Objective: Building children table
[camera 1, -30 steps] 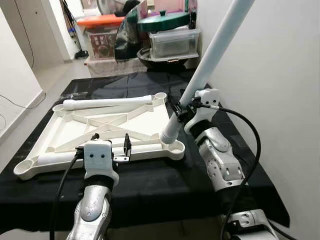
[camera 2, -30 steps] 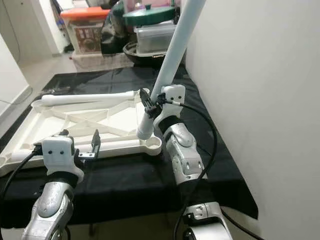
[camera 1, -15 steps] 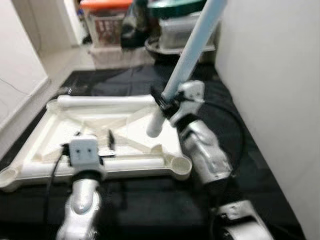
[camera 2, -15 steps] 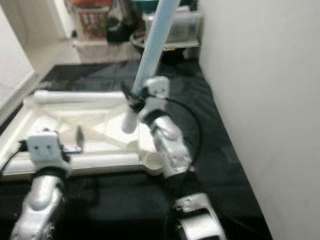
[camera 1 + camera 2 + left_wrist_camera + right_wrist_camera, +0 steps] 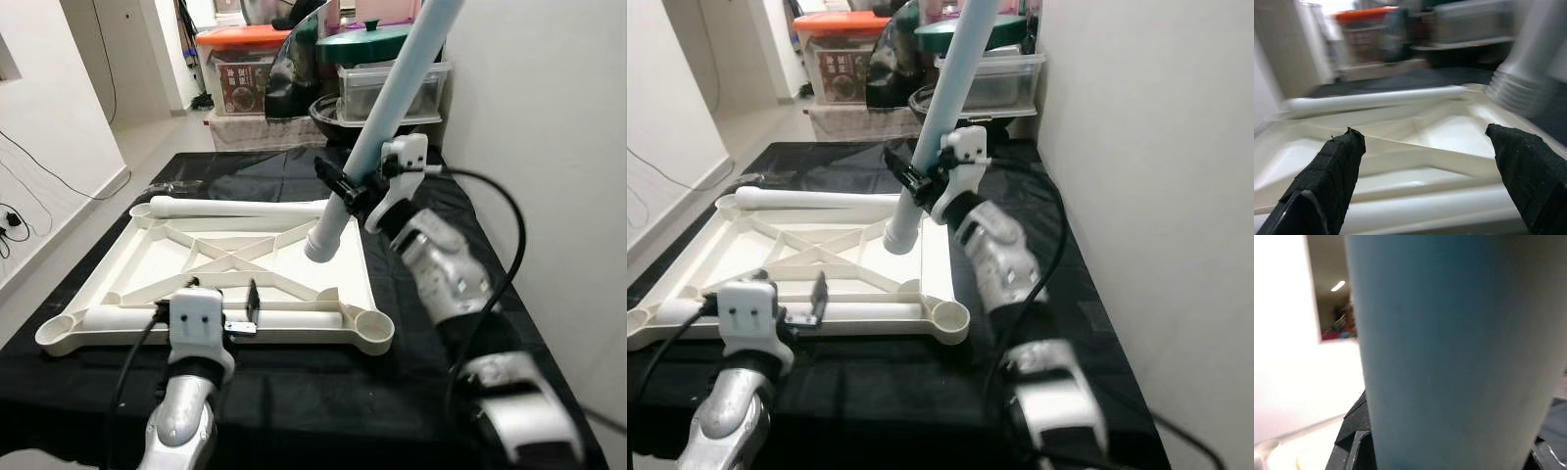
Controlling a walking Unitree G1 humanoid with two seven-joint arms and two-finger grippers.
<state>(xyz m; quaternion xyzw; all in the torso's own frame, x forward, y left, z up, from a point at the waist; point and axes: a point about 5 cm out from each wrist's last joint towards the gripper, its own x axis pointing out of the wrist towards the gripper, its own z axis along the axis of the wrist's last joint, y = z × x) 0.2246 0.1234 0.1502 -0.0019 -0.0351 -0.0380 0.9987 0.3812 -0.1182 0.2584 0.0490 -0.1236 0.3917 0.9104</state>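
A white table top (image 5: 364,274) lies upside down on the black-covered table. One white leg (image 5: 245,208) lies along its far edge, another (image 5: 289,319) along its near edge. My right gripper (image 5: 349,190) is shut on a pale blue-white leg (image 5: 392,93), which slants up and away. Its threaded lower end (image 5: 320,245) hangs just above the top's right side, away from the near right corner socket (image 5: 372,329). In the right wrist view that leg (image 5: 1449,357) is pressed close to the camera. My left gripper (image 5: 222,296) is open and empty over the near rail, its black fingers (image 5: 1327,181) spread wide.
Storage boxes with orange and green lids (image 5: 245,69) and a dark pot (image 5: 338,110) crowd the far end of the table. A white wall (image 5: 549,147) runs close along the right. Open floor (image 5: 59,245) lies on the left.
The camera has shifted. My right gripper has carried the leg's lower end away from the near right corner socket, farther in over the table top. The left gripper stays open by the near rail.
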